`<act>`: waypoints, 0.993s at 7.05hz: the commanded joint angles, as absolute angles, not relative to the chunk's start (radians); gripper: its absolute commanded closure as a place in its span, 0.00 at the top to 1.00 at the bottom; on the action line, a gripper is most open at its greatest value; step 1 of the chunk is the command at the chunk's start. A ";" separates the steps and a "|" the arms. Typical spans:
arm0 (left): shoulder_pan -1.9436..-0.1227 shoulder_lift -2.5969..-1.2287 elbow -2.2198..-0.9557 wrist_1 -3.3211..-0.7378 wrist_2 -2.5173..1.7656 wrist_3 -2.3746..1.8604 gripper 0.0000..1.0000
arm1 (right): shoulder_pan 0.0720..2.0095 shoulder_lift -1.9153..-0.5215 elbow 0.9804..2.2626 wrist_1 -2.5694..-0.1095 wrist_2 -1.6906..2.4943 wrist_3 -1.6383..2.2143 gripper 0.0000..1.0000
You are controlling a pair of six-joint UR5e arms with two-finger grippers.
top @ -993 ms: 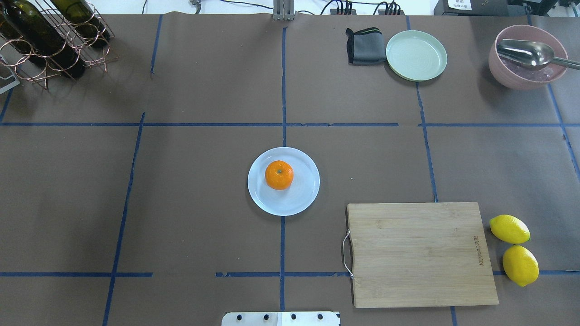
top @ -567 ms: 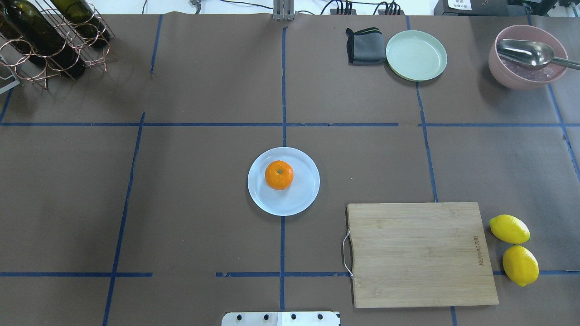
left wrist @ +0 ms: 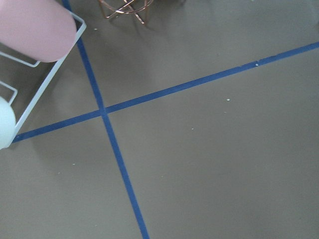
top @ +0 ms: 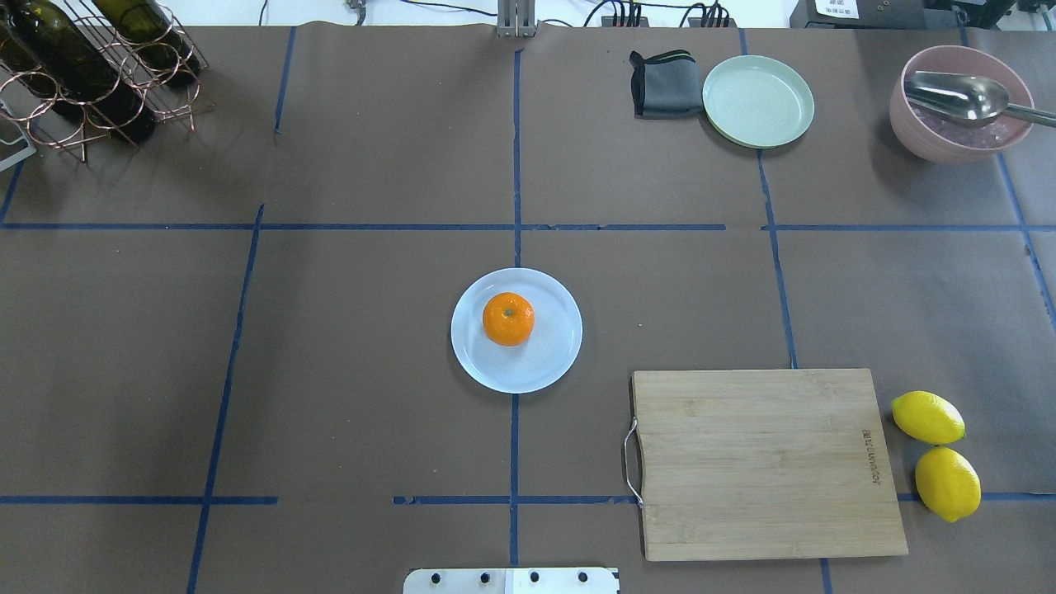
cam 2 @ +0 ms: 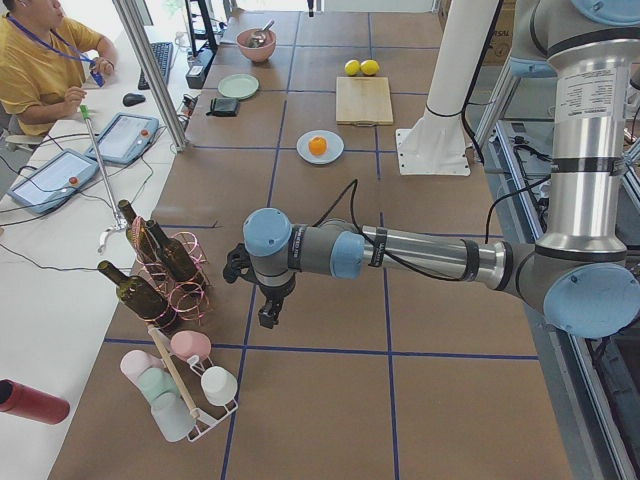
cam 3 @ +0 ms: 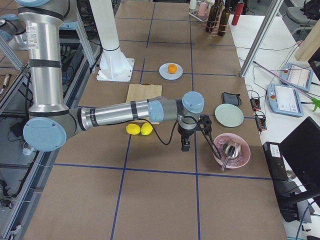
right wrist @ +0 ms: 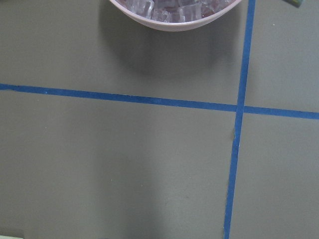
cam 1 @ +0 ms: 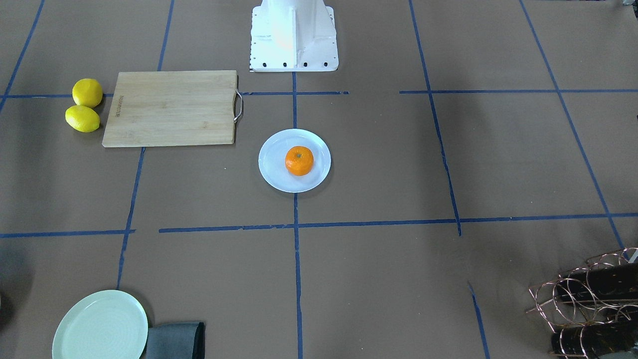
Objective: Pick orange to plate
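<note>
The orange sits dimple-up, slightly off-centre on the plate; you may judge the placing done. Expect a light, firm, round fruit, apt to roll. To regrasp it, pinch gently across its widest girth from above. The left gripper hangs near the wine rack, the right gripper beside the pink bowl. You cannot tell whether their jaws are spread.

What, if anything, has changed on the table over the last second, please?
Nothing visibly changed in the overhead view. The orange lies on the plate as before, and the cutting board and two lemons are where they were.
</note>
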State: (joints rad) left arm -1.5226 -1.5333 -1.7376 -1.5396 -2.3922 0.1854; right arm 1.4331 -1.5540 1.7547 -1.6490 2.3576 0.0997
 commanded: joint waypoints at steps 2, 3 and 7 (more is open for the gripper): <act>-1.540 -1.525 -1.740 -1.424 -2.373 0.186 1.00 | 1.433 -1.552 1.752 -1.647 2.358 0.100 1.00; -1.545 -1.525 -1.741 -1.425 -2.384 0.184 1.00 | 1.433 -1.548 1.750 -1.646 2.356 0.100 1.00; -1.572 -1.536 -1.697 -1.424 -2.419 0.175 1.00 | 1.433 -1.539 1.727 -1.643 2.359 0.100 1.00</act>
State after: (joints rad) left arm -1.5701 -1.5355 -1.7181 -1.4258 -2.3921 0.1788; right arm 1.4322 -1.5331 1.7280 -1.6448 2.3579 0.0998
